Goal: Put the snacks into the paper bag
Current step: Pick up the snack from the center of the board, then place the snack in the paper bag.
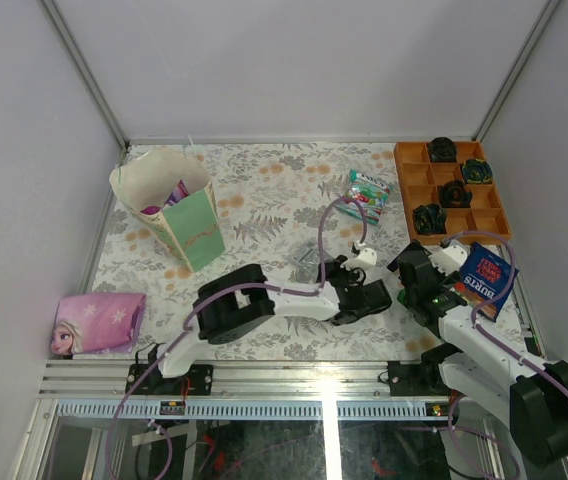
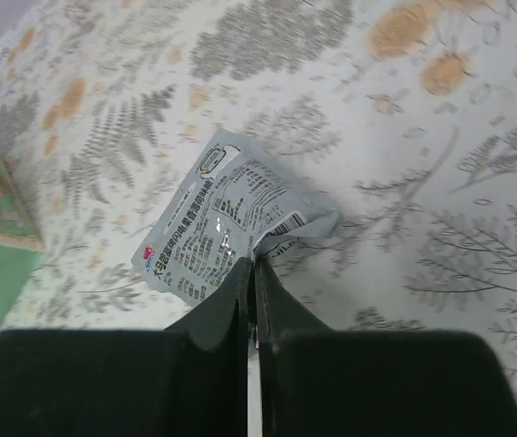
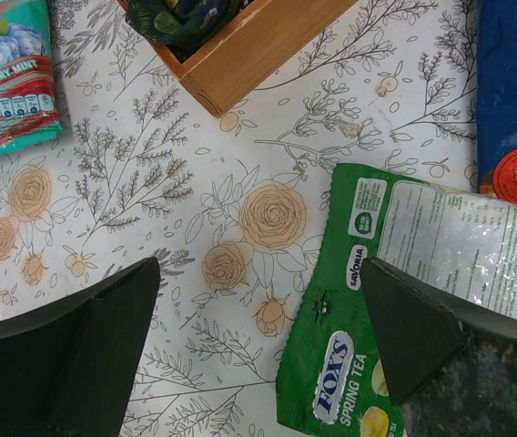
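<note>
1. The paper bag (image 1: 196,228) stands upright at the far left of the table (image 1: 264,170). Its mouth is open and a magenta bag (image 1: 174,192) shows inside. It is light and thin, so I think it tips easily. Drop the snacks from above and do not push its wall.
2. The BURTS crisp bag (image 1: 486,275) lies at the right, near the right arm. It is probably puffy, light and slippery, and the crisps are fragile. Take it by a sealed end, gently.
3. The FOX'S packet (image 3: 395,300) lies just beside the crisp bag. The right gripper (image 3: 258,273) hangs over it with its jaws wide apart and holds nothing. The foil is soft, so pinch an edge.
4. The green-red sweets bag (image 1: 368,188) lies flat near the orange tray (image 1: 401,170). It looks soft and lumpy. Take it by an end seam.
5. The silver wrapper (image 2: 231,223) lies mid-table. The left gripper (image 2: 251,273) is closed on its near corner. It is flat, light and slick, so lift it slowly or it can slip out.
</note>
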Action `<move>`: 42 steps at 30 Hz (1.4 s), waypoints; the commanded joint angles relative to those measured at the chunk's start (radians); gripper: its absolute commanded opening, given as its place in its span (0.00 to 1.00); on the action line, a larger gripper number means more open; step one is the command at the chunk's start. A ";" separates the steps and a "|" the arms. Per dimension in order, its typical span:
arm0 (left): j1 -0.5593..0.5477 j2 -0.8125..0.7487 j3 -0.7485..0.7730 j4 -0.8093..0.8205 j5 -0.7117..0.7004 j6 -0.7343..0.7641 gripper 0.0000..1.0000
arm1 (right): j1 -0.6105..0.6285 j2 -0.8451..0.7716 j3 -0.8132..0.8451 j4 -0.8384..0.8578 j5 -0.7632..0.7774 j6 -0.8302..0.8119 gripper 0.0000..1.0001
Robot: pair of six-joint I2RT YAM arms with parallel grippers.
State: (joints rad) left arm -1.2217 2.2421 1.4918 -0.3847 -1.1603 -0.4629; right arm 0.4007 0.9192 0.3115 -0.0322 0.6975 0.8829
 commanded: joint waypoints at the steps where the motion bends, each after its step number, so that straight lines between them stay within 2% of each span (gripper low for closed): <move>1: 0.006 -0.200 -0.045 -0.113 -0.085 -0.091 0.00 | -0.003 0.004 0.028 0.032 -0.005 0.004 0.99; 7: 0.011 -0.438 -0.056 -0.211 -0.097 -0.074 0.00 | -0.003 -0.011 0.025 0.029 -0.013 0.002 0.99; 15: 0.058 -0.681 -0.037 -0.345 -0.218 -0.057 0.00 | -0.003 -0.012 0.024 0.032 -0.023 -0.001 0.99; 18: 0.111 -0.812 -0.063 -0.334 -0.211 -0.031 0.00 | -0.003 -0.007 0.026 0.035 -0.026 -0.004 0.99; 20: 0.159 -0.900 -0.103 -0.271 -0.193 0.026 0.00 | -0.003 -0.002 0.027 0.035 -0.026 -0.005 0.99; 24: 0.281 -1.064 -0.198 -0.119 -0.098 0.134 0.00 | -0.002 0.009 0.029 0.041 -0.027 -0.006 0.99; 27: 0.417 -1.124 -0.226 -0.077 0.018 0.159 0.00 | -0.003 0.015 0.030 0.042 -0.030 -0.007 0.99; 36: 0.739 -1.061 -0.198 -0.065 0.349 0.125 0.00 | -0.003 0.014 0.029 0.043 -0.033 -0.009 0.99; 42: 0.901 -1.000 -0.187 -0.083 0.537 0.081 0.00 | -0.002 0.020 0.031 0.048 -0.036 -0.010 0.99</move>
State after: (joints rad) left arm -0.4068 1.2221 1.2873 -0.5076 -0.8082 -0.3435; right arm 0.4004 0.9333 0.3115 -0.0143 0.6594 0.8787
